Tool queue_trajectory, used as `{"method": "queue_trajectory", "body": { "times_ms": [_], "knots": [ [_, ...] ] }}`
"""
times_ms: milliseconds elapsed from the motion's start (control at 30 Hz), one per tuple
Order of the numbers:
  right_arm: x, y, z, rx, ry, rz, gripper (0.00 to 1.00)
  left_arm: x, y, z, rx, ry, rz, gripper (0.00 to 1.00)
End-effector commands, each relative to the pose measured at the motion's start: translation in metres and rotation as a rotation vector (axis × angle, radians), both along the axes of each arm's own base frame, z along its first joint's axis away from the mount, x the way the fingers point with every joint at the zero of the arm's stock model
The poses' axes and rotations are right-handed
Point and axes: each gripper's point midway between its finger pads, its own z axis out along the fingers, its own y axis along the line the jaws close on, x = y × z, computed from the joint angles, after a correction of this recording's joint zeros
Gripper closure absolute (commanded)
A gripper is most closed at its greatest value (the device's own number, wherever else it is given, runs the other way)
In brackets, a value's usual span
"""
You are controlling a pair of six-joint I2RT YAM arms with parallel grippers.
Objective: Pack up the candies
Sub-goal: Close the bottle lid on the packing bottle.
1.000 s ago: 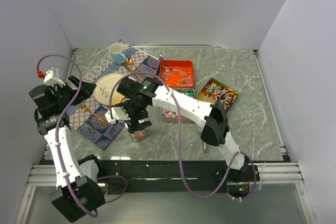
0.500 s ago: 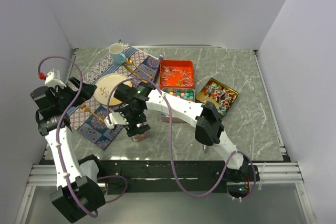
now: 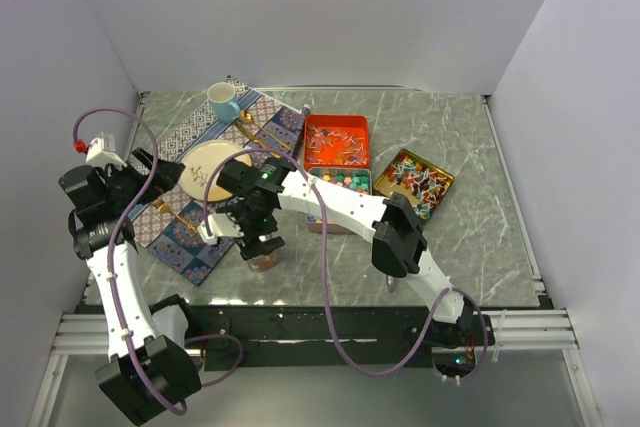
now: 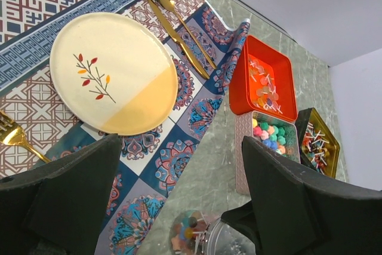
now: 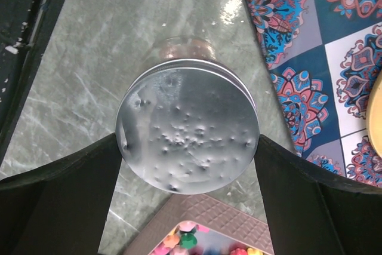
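Note:
My right gripper (image 3: 262,239) is shut on a round silver lid (image 5: 188,126), one finger on each side of its rim. It holds the lid over a small glass jar (image 3: 263,261) on the marble table. The jar's rim (image 5: 185,45) peeks out past the lid. The left wrist view shows mixed candies in the jar (image 4: 190,231), with the lid (image 4: 236,242) offset to its right. More candies fill the orange tin (image 3: 336,140), the pink tin (image 3: 340,180) and the gold tin (image 3: 413,178). My left gripper (image 3: 150,169) is open and empty, high over the placemat.
A patterned placemat (image 3: 190,232) carries a cream plate (image 3: 207,169), a blue mug (image 3: 223,100), and gold cutlery (image 3: 262,132). A gold fork (image 4: 15,138) lies left of the plate. The pink tin's corner (image 5: 206,216) is close to the jar.
My right arm's elbow has swung left, and the gripper with the lid has settled slightly lower over the jar. The left arm has barely moved.

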Motion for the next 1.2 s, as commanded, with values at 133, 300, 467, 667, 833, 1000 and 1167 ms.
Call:
{"method": "queue_trajectory", "body": {
  "times_ms": [133, 300, 467, 667, 833, 1000, 1167],
  "knots": [
    [0.004, -0.017, -0.011, -0.061, 0.058, -0.068, 0.10, 0.004, 0.002, 0.010, 0.021, -0.057, -0.004, 0.12],
    [0.001, -0.019, -0.010, -0.067, 0.075, -0.085, 0.05, 0.004, 0.001, 0.009, 0.017, -0.053, -0.012, 0.12],
    [0.004, -0.022, -0.005, -0.068, 0.063, -0.103, 0.00, 0.002, -0.003, 0.010, 0.013, -0.061, -0.030, 0.12],
    [0.008, -0.021, 0.011, -0.007, 0.053, -0.151, 0.00, 0.003, -0.011, 0.027, -0.007, -0.134, -0.070, 0.11],
    [0.007, -0.035, 0.003, -0.061, 0.057, -0.174, 0.00, 0.008, -0.010, 0.036, -0.009, -0.152, -0.076, 0.11],
    [0.004, -0.048, 0.004, -0.080, 0.085, -0.201, 0.00, 0.009, -0.010, 0.040, 0.000, -0.163, -0.080, 0.11],
    [0.002, -0.069, 0.003, -0.100, 0.078, -0.226, 0.00, 0.009, -0.010, 0.034, -0.013, -0.154, -0.083, 0.11]
  ]
}}
